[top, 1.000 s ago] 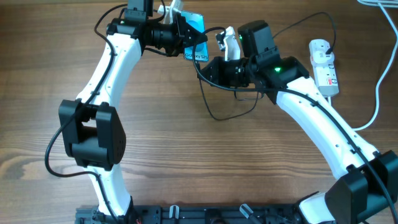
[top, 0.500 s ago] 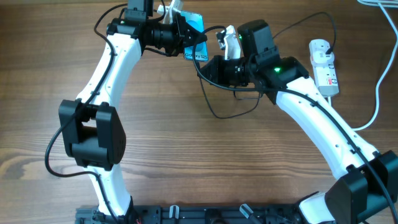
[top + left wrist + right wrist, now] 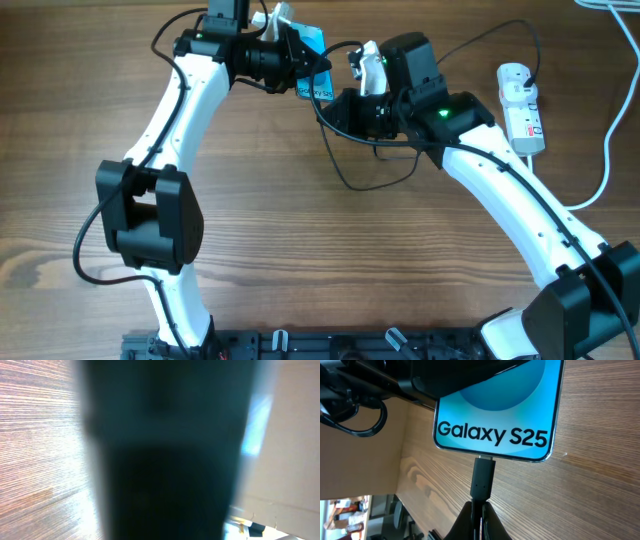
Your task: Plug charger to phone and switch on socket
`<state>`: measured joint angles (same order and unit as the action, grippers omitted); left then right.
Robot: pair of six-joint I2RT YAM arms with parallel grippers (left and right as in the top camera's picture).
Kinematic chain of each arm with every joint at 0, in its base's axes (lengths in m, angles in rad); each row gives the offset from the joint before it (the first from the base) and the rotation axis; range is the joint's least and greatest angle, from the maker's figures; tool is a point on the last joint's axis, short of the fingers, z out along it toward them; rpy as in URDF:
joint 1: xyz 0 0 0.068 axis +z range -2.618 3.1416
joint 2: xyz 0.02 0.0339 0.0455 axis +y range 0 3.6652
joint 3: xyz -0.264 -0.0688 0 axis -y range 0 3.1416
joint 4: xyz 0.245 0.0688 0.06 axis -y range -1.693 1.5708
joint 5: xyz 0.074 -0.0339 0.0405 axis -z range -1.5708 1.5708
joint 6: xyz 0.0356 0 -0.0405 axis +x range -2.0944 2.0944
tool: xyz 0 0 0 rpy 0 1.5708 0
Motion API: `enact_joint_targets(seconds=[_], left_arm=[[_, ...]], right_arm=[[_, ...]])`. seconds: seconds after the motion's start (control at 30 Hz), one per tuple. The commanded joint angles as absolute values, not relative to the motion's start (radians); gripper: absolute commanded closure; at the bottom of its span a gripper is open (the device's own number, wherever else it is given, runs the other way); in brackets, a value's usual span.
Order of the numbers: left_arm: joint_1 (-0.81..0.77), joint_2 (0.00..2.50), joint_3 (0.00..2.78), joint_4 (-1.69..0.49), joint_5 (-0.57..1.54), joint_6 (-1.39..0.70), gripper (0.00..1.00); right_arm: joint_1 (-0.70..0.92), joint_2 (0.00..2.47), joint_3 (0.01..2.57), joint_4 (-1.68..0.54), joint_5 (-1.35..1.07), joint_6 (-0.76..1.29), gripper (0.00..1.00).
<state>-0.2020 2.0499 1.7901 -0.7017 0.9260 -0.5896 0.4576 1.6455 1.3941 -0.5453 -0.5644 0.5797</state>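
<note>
My left claw (image 3: 290,55) is clamped on the phone (image 3: 495,410) and holds it up off the table (image 3: 330,270) at the far edge. Its own camera shows only a dark blur, so I read that grip from the other two views.

My right claw (image 3: 480,519) is pinched shut on the charger (image 3: 483,480) just behind the plug body. The plug stands in line with the middle of the phone's bottom edge and its front end touches that edge. A short bit of metal tip shows. The rest may already be in the port, but I cannot tell how deep.

To do this step well, I would keep the left arm rigid as an anvil and push the right one straight along the plug's own axis, slowly and without any twist. The gap between plug body and phone rim is my gauge in the right wrist view — it should close evenly on both sides.

If the phone starts to tilt or slide in the left claw, I would ease off and realign rather than force it. The slack cable loops below, so nothing should tug sideways.

The socket (image 3: 522,105) lies well apart on my right — its switch is for afterwards.
</note>
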Motion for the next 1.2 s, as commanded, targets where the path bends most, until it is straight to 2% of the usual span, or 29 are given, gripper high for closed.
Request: enact_joint_targets(seconds=[0.0, 0.4, 0.53, 0.57, 0.63, 0.73, 0.83, 0.97, 1.07, 1.17], left_arm=[[-0.235, 2.051, 1.799, -0.716, 0.968, -0.577, 0.96], [-0.235, 2.051, 1.799, -0.734, 0.972, -0.577, 0.96], [-0.235, 2.051, 1.799, -0.734, 0.972, -0.576, 0.96], [-0.235, 2.051, 1.799, -0.738, 0.971, -0.56, 0.96], [-0.231, 2.051, 1.799, -0.738, 0.971, -0.509, 0.96], [-0.231, 2.051, 1.799, -0.742, 0.994, -0.256, 0.96], [-0.231, 2.051, 1.799, -0.745, 1.237, -0.055, 0.96], [-0.232, 2.051, 1.799, -0.744, 1.275, -0.029, 0.96], [-0.234, 2.051, 1.799, -0.731, 1.395, 0.035, 0.96], [-0.234, 2.051, 1.799, -0.725, 1.425, 0.083, 0.96]], right_arm=[[0.451, 1.673, 1.393, -0.509, -0.493, 0.584, 0.96], [0.451, 1.679, 1.393, -0.404, -0.486, 0.602, 0.96], [0.451, 1.679, 1.393, -0.403, -0.486, 0.595, 0.54], [0.445, 1.666, 1.393, -0.407, -0.494, 0.574, 0.36], [0.43, 1.63, 1.393, -0.43, -0.494, 0.556, 0.28], [0.406, 1.535, 1.393, -0.616, -0.492, 0.435, 0.28], [0.397, 1.515, 1.393, -0.855, -0.495, 0.347, 0.28], [0.403, 1.515, 1.393, -1.02, -0.613, 0.179, 0.27], [0.403, 1.515, 1.393, -1.035, -0.611, 0.184, 0.26], [0.403, 1.515, 1.393, -1.037, -0.602, 0.183, 0.25]])
